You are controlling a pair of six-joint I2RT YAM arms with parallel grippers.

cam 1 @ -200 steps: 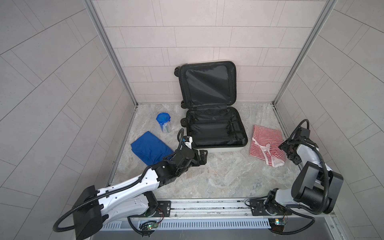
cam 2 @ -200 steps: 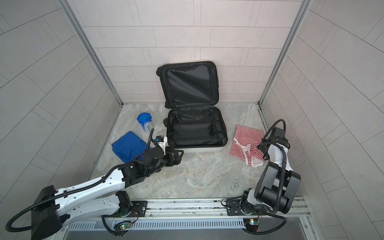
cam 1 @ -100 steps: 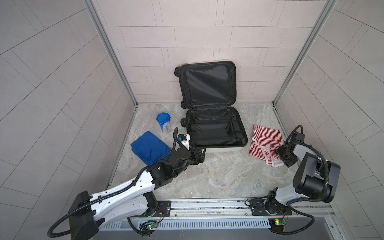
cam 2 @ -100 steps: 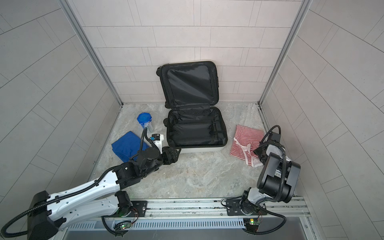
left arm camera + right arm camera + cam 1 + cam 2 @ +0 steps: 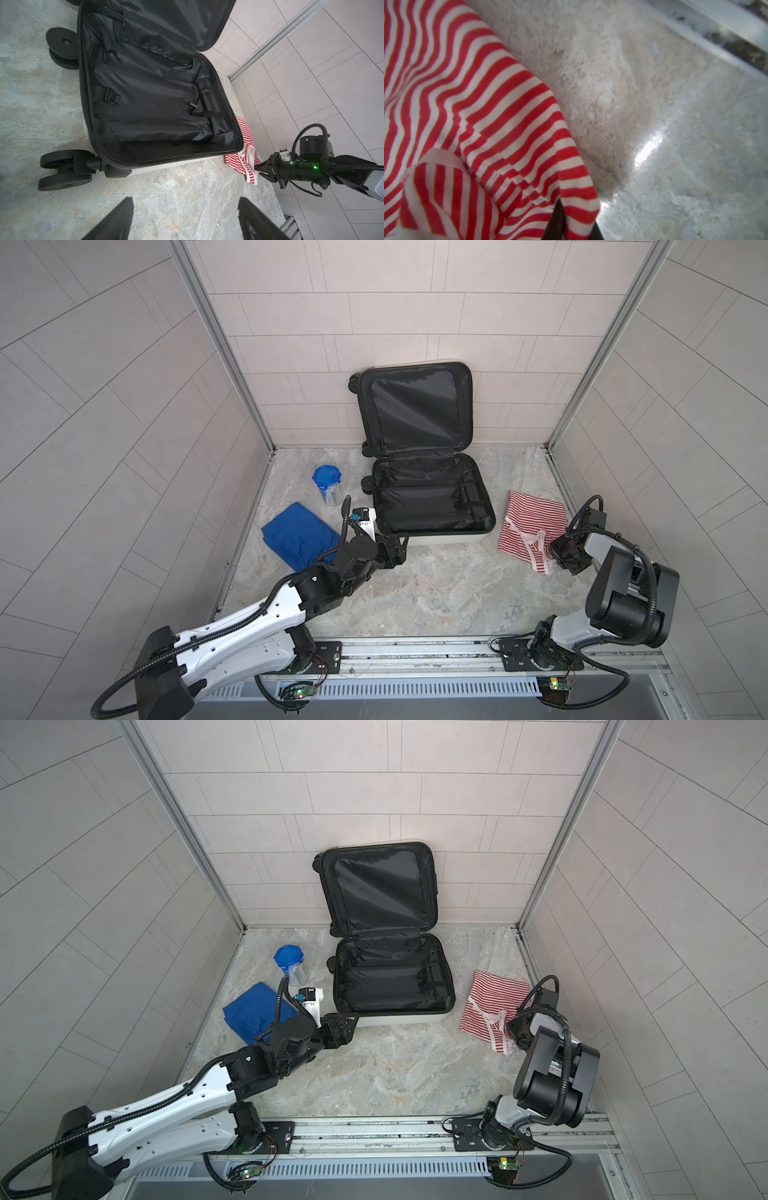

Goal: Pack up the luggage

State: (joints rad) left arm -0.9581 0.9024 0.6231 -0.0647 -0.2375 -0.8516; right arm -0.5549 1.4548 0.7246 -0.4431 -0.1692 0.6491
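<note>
The marbled surface (image 5: 436, 593), enclosed by tiled walls, carries the luggage (image 5: 432, 506); we find it open at the back wall with its lid upright. The left fingers (image 5: 116, 222) stand apart and empty, just before its near left corner. To the right of the luggage, the right fingers (image 5: 266, 165) pinch the edge of the red-striped cloth (image 5: 532, 526).

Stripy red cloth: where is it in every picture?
In a top view: stripy cloth, right of the luggage.
In a top view: stripy cloth, same spot.
Left wrist: stripy cloth peeking from behind the luggage.
Right wrist: stripy cloth close up, no luggage.
Landmark: the open luggage.
</note>
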